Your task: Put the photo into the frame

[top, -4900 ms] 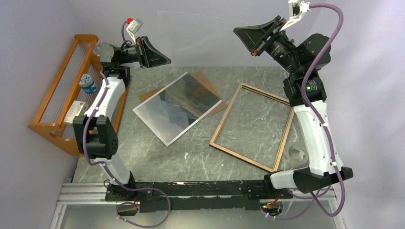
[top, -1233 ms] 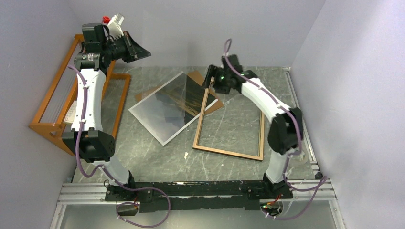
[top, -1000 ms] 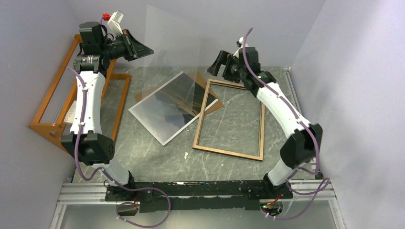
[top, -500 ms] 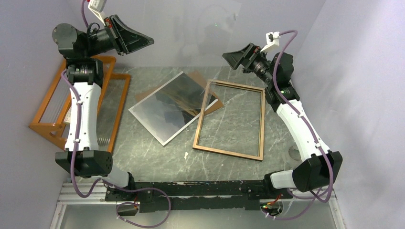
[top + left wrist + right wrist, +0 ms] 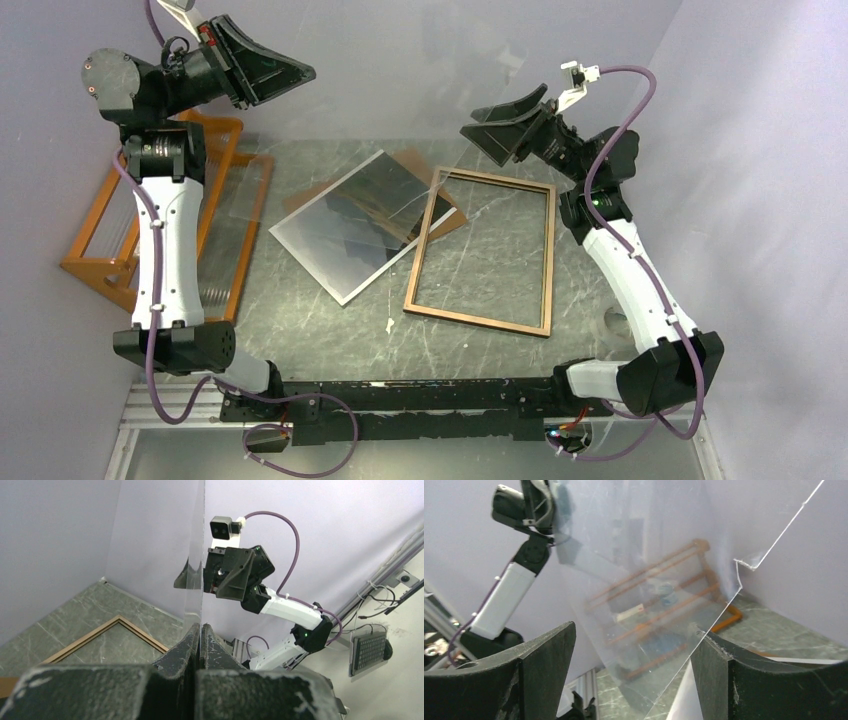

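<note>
The photo, a dark landscape print with a white border, lies face up on the table, left of the frame. The frame lies flat with its brown side up; one corner shows in the left wrist view. My left gripper is raised high and shut on the edge of a clear pane. My right gripper is open, also raised, with the far part of the pane between its jaws, its edge by the right finger.
A brown backing board lies partly under the photo. An orange wooden rack stands at the left, also visible through the pane in the right wrist view. Purple walls close in the back and sides.
</note>
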Robot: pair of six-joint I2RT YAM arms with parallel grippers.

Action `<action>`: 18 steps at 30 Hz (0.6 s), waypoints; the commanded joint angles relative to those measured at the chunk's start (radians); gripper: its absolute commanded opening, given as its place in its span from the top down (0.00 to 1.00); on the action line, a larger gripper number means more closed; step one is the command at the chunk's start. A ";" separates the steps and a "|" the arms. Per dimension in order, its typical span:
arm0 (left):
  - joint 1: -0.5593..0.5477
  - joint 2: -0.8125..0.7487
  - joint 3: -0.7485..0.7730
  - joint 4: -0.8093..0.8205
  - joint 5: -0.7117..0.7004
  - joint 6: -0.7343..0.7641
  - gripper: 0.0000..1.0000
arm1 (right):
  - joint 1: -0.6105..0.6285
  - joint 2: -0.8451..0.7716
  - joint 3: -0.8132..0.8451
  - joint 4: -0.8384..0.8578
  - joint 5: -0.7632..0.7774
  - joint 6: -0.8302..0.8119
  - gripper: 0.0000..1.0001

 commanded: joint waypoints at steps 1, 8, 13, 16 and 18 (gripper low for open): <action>-0.004 -0.030 0.005 0.011 -0.139 -0.006 0.98 | -0.001 -0.008 -0.043 0.244 -0.075 0.156 0.17; -0.004 -0.004 -0.045 0.194 -0.214 -0.163 0.97 | 0.005 0.029 -0.095 0.426 -0.070 0.340 0.24; -0.004 -0.013 -0.070 0.187 -0.273 -0.175 0.97 | 0.052 0.023 -0.092 0.332 -0.035 0.248 0.15; -0.004 -0.039 -0.098 0.148 -0.340 -0.172 0.97 | 0.103 0.036 -0.073 0.293 -0.002 0.211 0.12; -0.004 -0.054 -0.122 0.123 -0.388 -0.176 0.97 | 0.123 0.053 -0.065 0.321 0.010 0.238 0.14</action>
